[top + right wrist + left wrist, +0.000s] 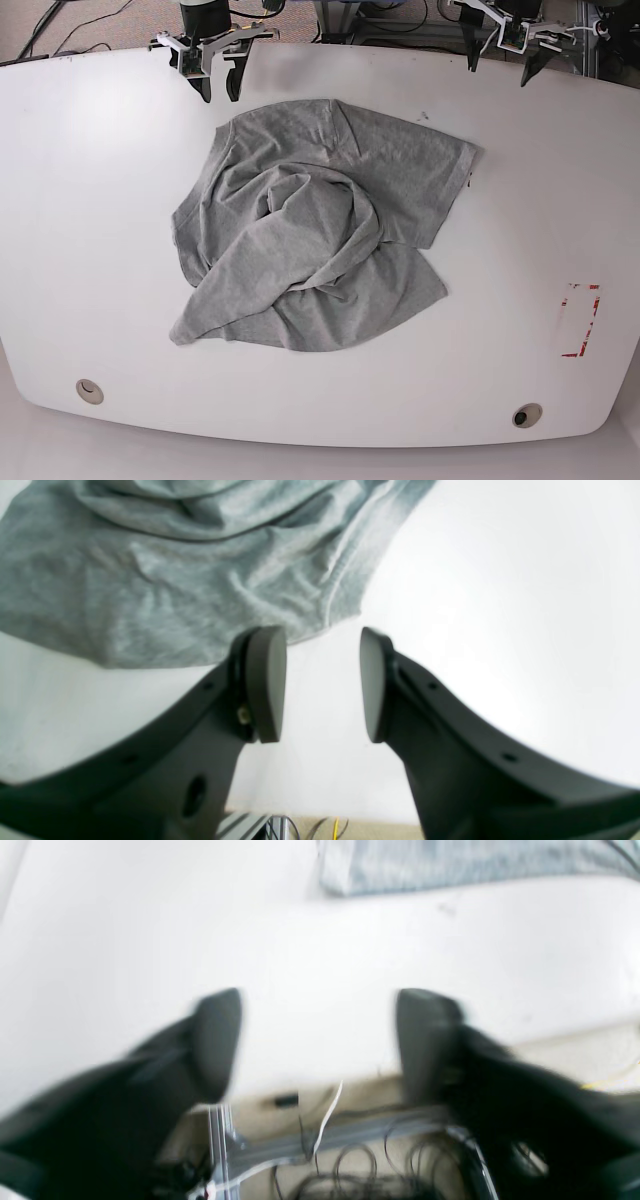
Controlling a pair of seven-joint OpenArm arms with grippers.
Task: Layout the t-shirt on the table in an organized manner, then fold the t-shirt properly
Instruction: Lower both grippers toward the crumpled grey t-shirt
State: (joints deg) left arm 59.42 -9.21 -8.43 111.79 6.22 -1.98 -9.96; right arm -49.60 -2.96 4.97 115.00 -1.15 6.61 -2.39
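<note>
- T-shirt [310, 230] lies crumpled mid-counter [90, 200], untouched.
- Right gripper [322, 680]: jaws parted, empty; the shirt's hem sits just ahead of it, slightly to one side.
- Left gripper [320, 1040]: jaws wide, empty; cloth well ahead.
- Judgement: right arm is nearer for the first grab.

No readable text, label, brand or number appears on the shirt [310, 230] or tabletop [90, 200].
</note>
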